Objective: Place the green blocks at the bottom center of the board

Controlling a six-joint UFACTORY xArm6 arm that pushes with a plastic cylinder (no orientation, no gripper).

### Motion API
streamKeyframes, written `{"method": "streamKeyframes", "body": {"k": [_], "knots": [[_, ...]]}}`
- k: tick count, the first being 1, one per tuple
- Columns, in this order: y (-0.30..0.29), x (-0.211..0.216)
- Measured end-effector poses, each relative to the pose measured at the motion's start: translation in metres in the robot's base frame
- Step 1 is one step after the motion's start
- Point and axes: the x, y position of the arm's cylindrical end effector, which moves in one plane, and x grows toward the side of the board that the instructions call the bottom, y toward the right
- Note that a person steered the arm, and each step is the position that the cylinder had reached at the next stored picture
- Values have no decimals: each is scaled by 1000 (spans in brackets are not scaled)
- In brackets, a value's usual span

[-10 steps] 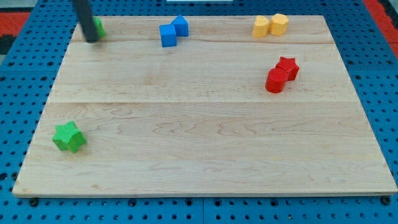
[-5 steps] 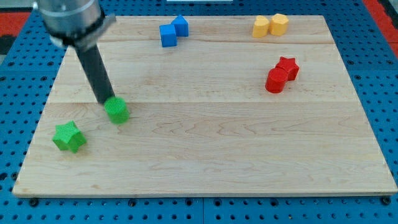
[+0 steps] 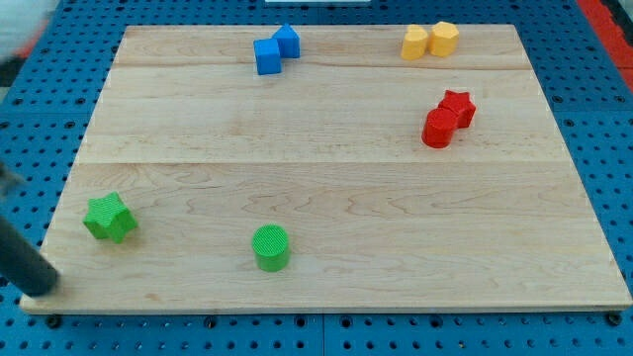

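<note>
One raised view; angled down over the whole board [image 3: 326,168].

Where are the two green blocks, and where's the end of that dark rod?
green star block [image 3: 109,217], camera view, top face.
green cylinder block [image 3: 270,241], camera view, round top.
my tip [image 3: 40,288], camera view, rod's very end.

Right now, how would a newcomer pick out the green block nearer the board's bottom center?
Find the wooden board and look along its bottom edge, a little left of center. The green cylinder stands there alone. Its round top sets it apart from the green star at the left edge.
</note>
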Motion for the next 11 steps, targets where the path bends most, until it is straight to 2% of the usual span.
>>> {"method": "streamKeyframes", "body": {"k": [1,2,3,5,6,7,8,9,10,11], "knots": [[-4,-28],[63,-58],[134,-64],[158,-110],[221,-55],[265,-36],[212,-99],[348,-108],[430,-18],[419,37]]}}
